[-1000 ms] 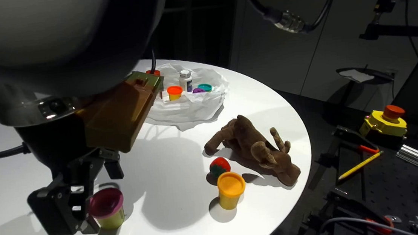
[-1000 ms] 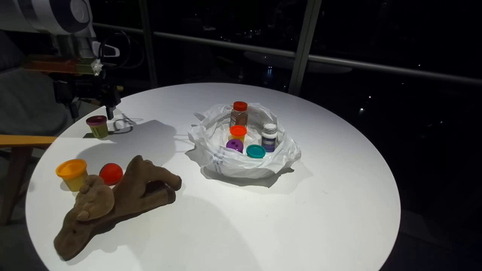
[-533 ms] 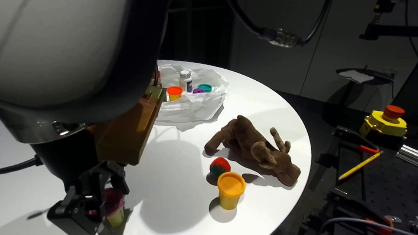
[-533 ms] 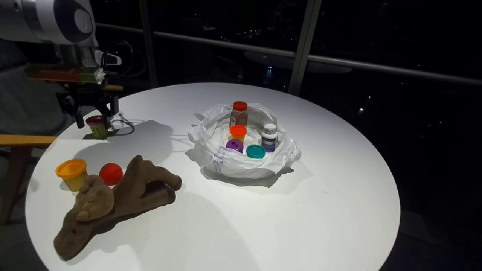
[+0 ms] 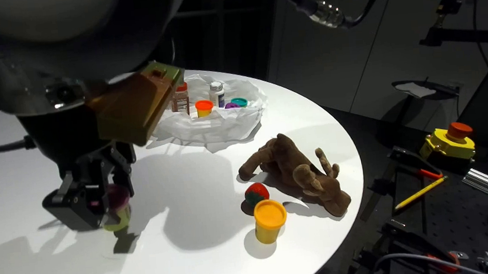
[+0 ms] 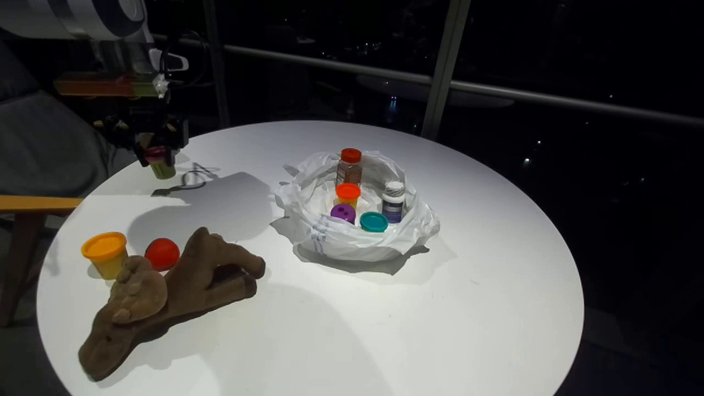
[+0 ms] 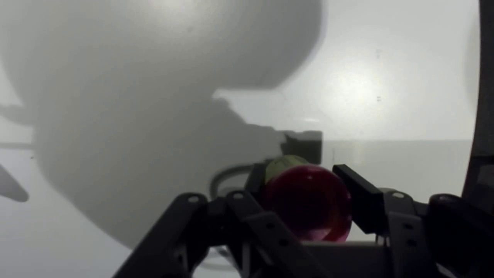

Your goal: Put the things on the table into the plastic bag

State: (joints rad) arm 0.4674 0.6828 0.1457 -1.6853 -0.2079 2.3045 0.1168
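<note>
My gripper [image 7: 299, 173] is shut on the pink-lidded yellow cup [image 7: 308, 200]. One finger lies on each side of its lid in the wrist view. In both exterior views the cup [image 6: 163, 169] hangs slightly tilted above the table, apart from its shadow. An orange cup [image 5: 270, 223] stands beside the red ball [image 5: 256, 194], and a brown plush animal [image 5: 286, 168] lies next to them. The plastic bag [image 6: 352, 245] sits opened out, holding a red-lidded jar [image 6: 350, 170], an orange-lidded cup [image 6: 347, 192], a purple piece [image 6: 343, 212], a teal lid [image 6: 374, 221] and a white-capped bottle [image 6: 392, 204].
All of it rests on a round white table [image 6: 467, 308]. A wooden chair arm [image 6: 38, 204] stands by the table's edge. Off the table are a yellow and red button box [image 5: 450, 143] and a pencil [image 5: 421, 193]. A cable [image 5: 326, 13] hangs near the arm.
The gripper came down over the pink-lidded cup, its fingers drew together on it, and it rose with the cup off the table. The bag, plush animal, ball and orange cup stayed put.
</note>
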